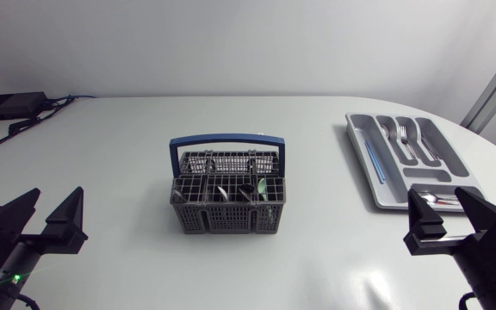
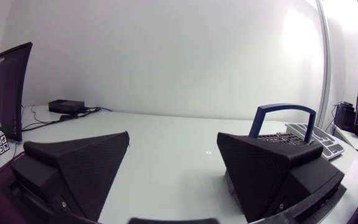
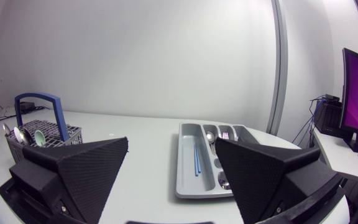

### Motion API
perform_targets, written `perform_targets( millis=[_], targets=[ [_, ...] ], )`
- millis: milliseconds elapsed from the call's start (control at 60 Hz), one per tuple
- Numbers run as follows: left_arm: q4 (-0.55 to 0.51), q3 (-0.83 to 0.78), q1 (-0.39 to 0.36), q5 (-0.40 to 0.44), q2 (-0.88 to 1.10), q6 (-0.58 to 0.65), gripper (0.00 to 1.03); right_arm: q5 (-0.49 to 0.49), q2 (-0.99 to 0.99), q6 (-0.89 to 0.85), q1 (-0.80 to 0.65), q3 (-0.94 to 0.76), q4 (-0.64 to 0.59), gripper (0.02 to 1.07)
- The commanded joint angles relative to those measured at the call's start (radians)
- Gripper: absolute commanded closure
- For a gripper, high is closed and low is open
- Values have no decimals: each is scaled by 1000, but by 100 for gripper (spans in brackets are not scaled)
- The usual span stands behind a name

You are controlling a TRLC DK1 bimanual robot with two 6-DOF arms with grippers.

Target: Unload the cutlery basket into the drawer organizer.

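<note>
The grey cutlery basket (image 1: 227, 196) with a blue handle (image 1: 226, 140) stands in the middle of the table, and a few utensils stick up inside it. At the right, the grey drawer organizer (image 1: 407, 159) holds forks, spoons and a blue straw-like piece (image 1: 375, 160). My left gripper (image 1: 48, 217) rests open at the near left, empty. Open and empty too, my right gripper (image 1: 453, 215) sits near the organizer's front end. The basket (image 2: 288, 134) shows beyond the left gripper's (image 2: 174, 158) one finger. Ahead of the right gripper (image 3: 171, 163) lies the organizer (image 3: 207, 158), with the basket (image 3: 37, 132) off to one side.
A black box (image 1: 9, 104) with cables sits at the table's far left corner. The white table (image 1: 110, 164) spreads between the basket and both arms.
</note>
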Motion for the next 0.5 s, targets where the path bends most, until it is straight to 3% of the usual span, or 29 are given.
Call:
perform_targets(
  millis=[0, 483],
  targets=[
    [15, -23, 3, -2, -7, -22, 4, -2, -7, 26, -2, -19, 5, 6],
    [49, -6, -18, -2, -7, -18, 4, 21, -8, 56, -11, -19, 39, 6]
  ],
)
